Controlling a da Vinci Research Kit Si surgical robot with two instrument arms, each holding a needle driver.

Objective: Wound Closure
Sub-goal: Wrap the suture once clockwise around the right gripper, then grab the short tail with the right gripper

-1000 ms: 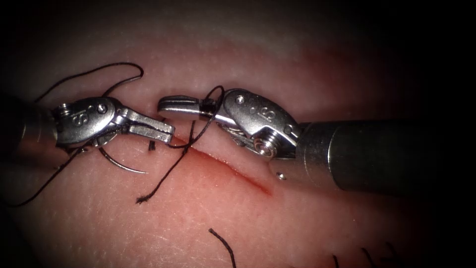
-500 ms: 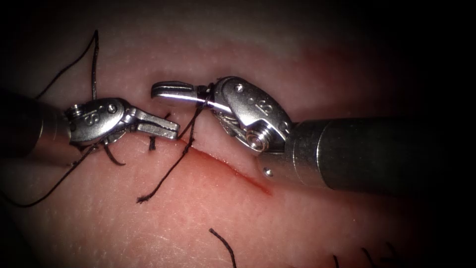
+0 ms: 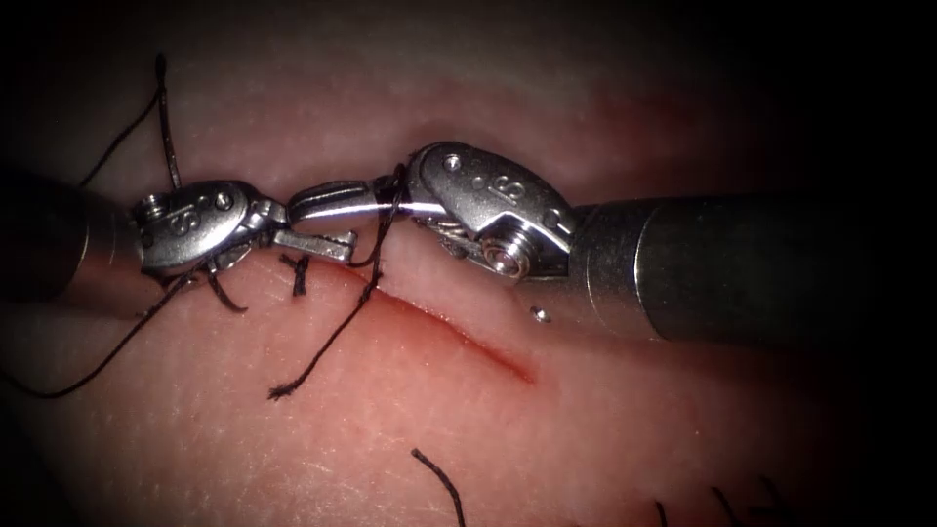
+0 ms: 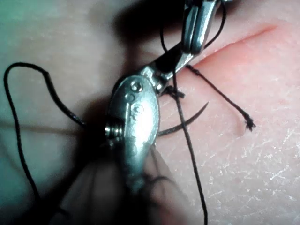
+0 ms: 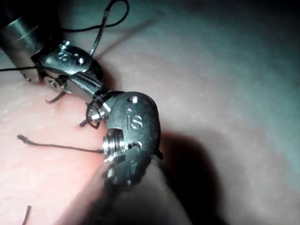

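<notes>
Since the two tools have closed the gap over the last second, I read this as knot work, with the right gripper [image 3: 317, 203] carrying a wrap of thread [image 3: 383, 220] around its pressed-together jaws. Nothing looks pinched between them. The left gripper [image 3: 332, 244] sits tip to tip with it, just at its 7 o'clock, jaws slightly spread. I see nothing in them, though the right tip covers part of the gap. The needle [image 3: 223, 293] hangs under the left tool's wrist, out of the tissue [image 3: 586, 439], on the left of the cut [image 3: 459, 337]. I can't tell what holds it or where along its curve; the left wrist view shows its point [image 4: 202, 108] free above the skin. The free tail [image 3: 312, 356] runs from the cut's upper end toward 7 o'clock and ends frayed. Red fluid [image 3: 420, 322] lines the cut toward 4 o'clock. To do this well, my take: keep the wrap seated well back on the right jaws, move slowly, don't let the tips clash, keep the needle point off the tissue, and watch the slack thread at the left tool's 11 o'clock for snags. Writing: an "S" stamp [image 3: 181, 220] on the left tool, the same on the right [image 3: 506, 185]; it reads like "iS" in the right wrist view [image 5: 135, 119]. No brand is legible.
</notes>
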